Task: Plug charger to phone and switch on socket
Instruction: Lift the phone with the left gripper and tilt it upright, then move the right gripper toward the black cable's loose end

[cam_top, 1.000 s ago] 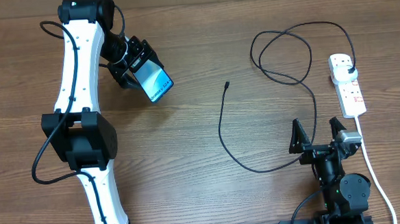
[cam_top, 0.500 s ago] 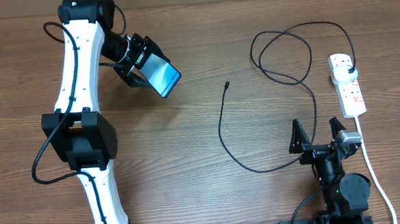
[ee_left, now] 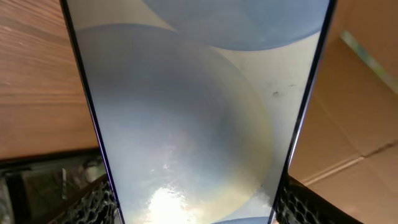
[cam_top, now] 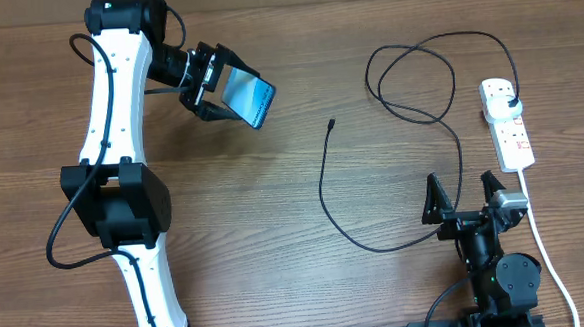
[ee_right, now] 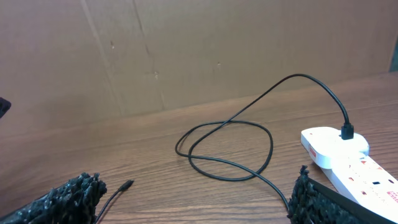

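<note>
The left hand (cam_top: 230, 88) is clamped across the long edges of the phone (cam_top: 253, 99), holding it up off the bench (cam_top: 298, 283) at the far left, tilted, with the bright blue screen facing up and to the left. From the wrist view the screen fills nearly everything, so I cannot tell which end carries the port. The right hand (cam_top: 463, 197) sits low at the near right with its jaws wide apart and nothing between them. The charger cable (cam_top: 322, 187) runs from just beside that hand up the middle of the bench to its connector tip (cam_top: 331, 124), which lies loose, well apart from the phone. The other end loops round to the plug (cam_top: 510, 103), already seated in the white power strip (cam_top: 511, 137) at the far right.

To my eye the job now is bringing phone and tip together. It would go best if the phone came down near the tip with its port end turned towards it and left uncovered, while the right hand takes the cable just behind the tip, lines it up square, and pushes straight in
</note>
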